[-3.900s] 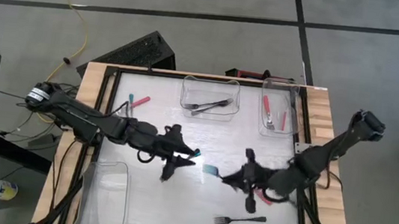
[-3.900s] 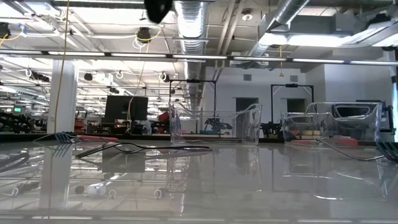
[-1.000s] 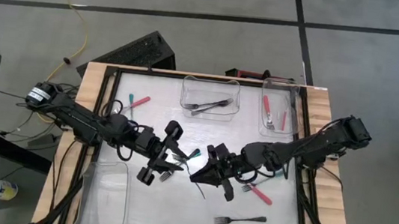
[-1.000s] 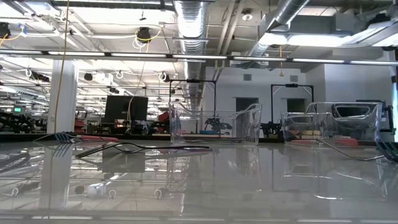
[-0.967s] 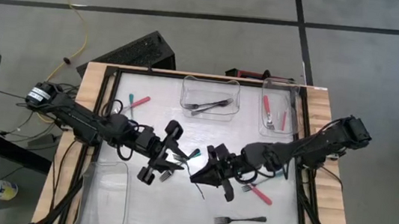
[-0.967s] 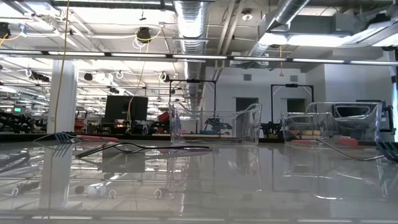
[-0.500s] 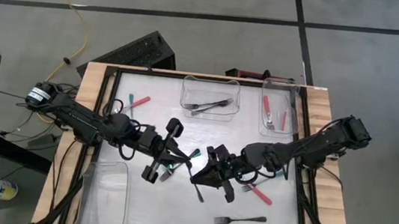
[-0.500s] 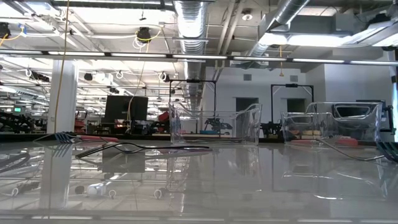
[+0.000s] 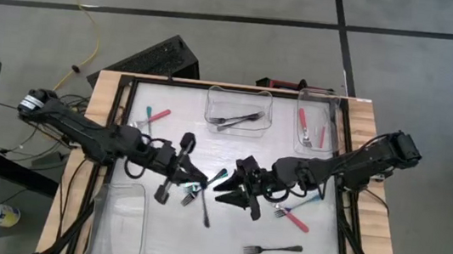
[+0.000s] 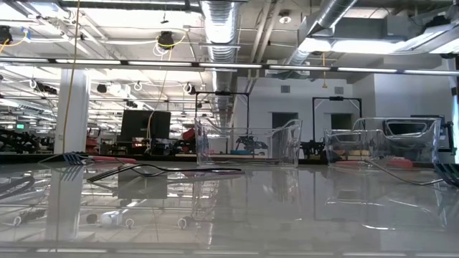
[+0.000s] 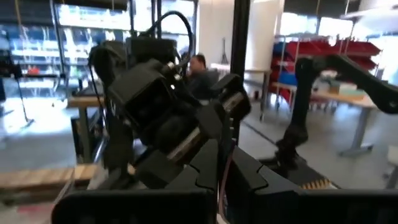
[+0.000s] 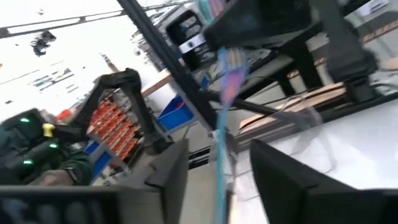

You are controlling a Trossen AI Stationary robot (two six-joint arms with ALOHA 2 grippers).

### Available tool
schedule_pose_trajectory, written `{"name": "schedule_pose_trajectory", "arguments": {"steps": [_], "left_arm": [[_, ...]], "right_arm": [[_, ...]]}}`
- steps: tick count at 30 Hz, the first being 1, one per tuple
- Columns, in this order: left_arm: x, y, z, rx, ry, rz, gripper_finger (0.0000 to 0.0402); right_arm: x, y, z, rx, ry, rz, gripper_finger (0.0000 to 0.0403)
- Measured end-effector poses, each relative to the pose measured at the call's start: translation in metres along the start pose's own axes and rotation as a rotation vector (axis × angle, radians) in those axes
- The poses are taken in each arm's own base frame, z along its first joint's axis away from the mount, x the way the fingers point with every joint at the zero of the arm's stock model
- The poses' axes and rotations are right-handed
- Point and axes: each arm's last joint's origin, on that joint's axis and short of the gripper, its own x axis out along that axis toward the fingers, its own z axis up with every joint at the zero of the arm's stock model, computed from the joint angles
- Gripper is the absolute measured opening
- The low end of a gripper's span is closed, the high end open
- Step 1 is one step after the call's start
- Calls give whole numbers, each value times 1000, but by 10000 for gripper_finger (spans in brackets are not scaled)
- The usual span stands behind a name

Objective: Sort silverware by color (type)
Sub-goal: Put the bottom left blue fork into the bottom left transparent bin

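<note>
A fork with a teal handle [image 9: 219, 177] hangs between my two grippers at the table's middle. My left gripper [image 9: 189, 178] comes from the left and is shut on it. My right gripper [image 9: 230, 189] comes from the right and is open. Its two fingers [image 12: 168, 180] stand to the right of the fork without touching it. The left wrist view looks straight at my right gripper [image 11: 161, 106]. Neither gripper shows in the low view. My left gripper pinches the teal fork between its two fingers; only a thin strip of it [image 11: 219, 186] shows in the narrow gap. The fingers come level from the table's left. The handle [image 9: 221, 176] sticks out toward the table's front, clear of the table.
A clear bin with dark forks [image 9: 239, 110] stands far middle, a bin with red forks [image 9: 316, 124] far right, and a clear bin [image 9: 120, 222] near left. Loose forks lie at the far left [image 9: 155, 116], right of middle [image 9: 295, 219] and near the front [image 9: 272, 250].
My left gripper has drawn back a little toward the table's left edge and turned, taking the teal fork with it. My right gripper has moved toward the table's middle and opened.
</note>
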Motion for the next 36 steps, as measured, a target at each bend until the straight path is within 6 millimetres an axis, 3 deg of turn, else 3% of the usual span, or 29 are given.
{"name": "schedule_pose_trajectory", "arguments": {"steps": [5,13,17,26,30,36], "left_arm": [[-28,-2,15,-58,108,-5,0],[-73,-5,24,-363,292,70,0],[-87,-7,16,-524,408,182,0],[-111,-15,-18,-628,706,503,0],[-116,-26,-18,-741,731,479,0],[-131,-53,-25,-901,922,404,0]], "right_arm": [[0,-3,2,13,-16,-22,253],[0,-3,3,21,-57,-57,264],[0,-3,6,21,-80,-53,265],[0,-3,5,-75,-68,-58,265],[0,-3,1,-109,-32,-59,265],[0,-7,-7,-111,84,-57,265]]}}
